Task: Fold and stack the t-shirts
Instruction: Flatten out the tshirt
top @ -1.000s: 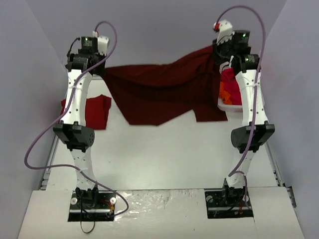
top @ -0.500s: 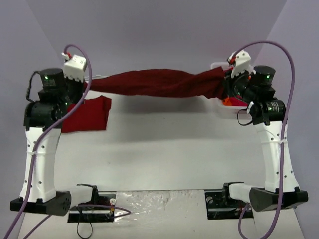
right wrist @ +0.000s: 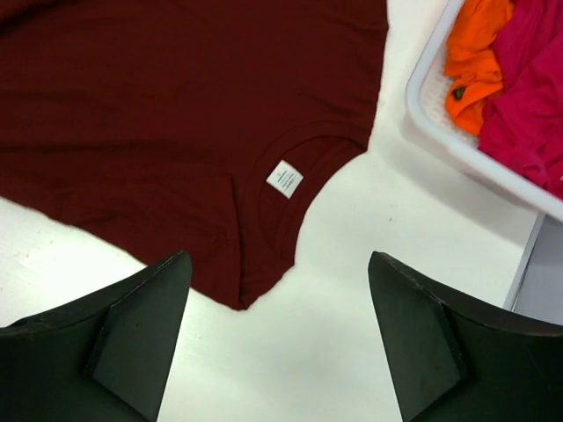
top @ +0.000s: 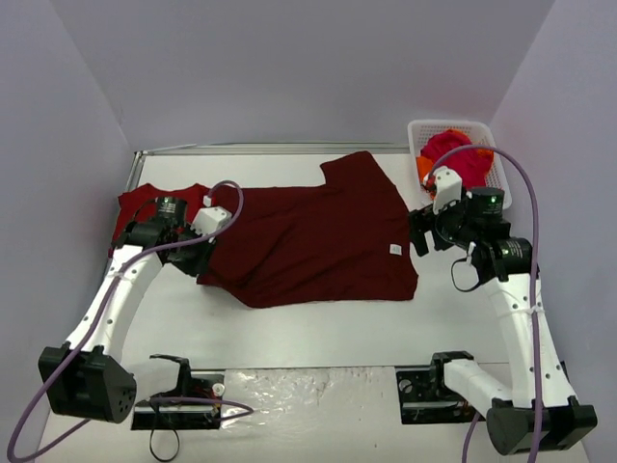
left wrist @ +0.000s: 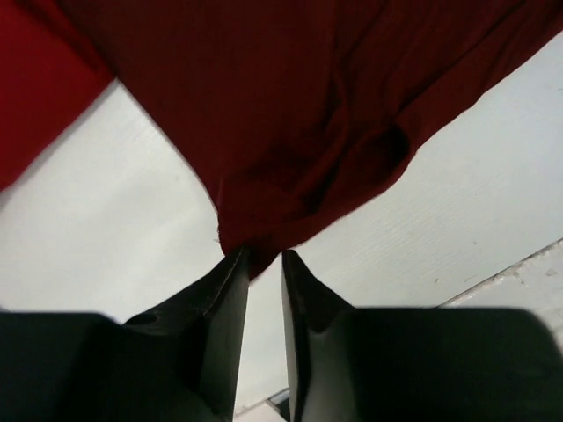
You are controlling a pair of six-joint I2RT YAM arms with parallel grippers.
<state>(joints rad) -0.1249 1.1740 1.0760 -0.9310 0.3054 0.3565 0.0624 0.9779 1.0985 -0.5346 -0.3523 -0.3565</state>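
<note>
The large dark maroon t-shirt (top: 308, 241) lies spread flat on the table, its collar and white label (right wrist: 284, 178) towards the right. My left gripper (top: 201, 262) sits at the shirt's left corner. In the left wrist view its jaws (left wrist: 264, 253) stand a narrow gap apart, and the maroon hem (left wrist: 290, 176) just reaches the tips. My right gripper (top: 416, 236) hovers by the collar, wide open (right wrist: 277, 257) and holding nothing. A brighter red t-shirt (top: 135, 204) lies flat at the far left, partly under the left arm.
A white lattice basket (top: 482, 127) stands at the back right corner with a crimson shirt (top: 458, 154) and an orange one (right wrist: 479, 53) in it. Its rim (right wrist: 422, 123) is close to the right gripper. Grey walls enclose the table.
The maroon shirt, held stretched in the air between both grippers, has been brought down and laid flat. Both arms dropped low. The right jaws opened wide and the left jaws parted slightly.
</note>
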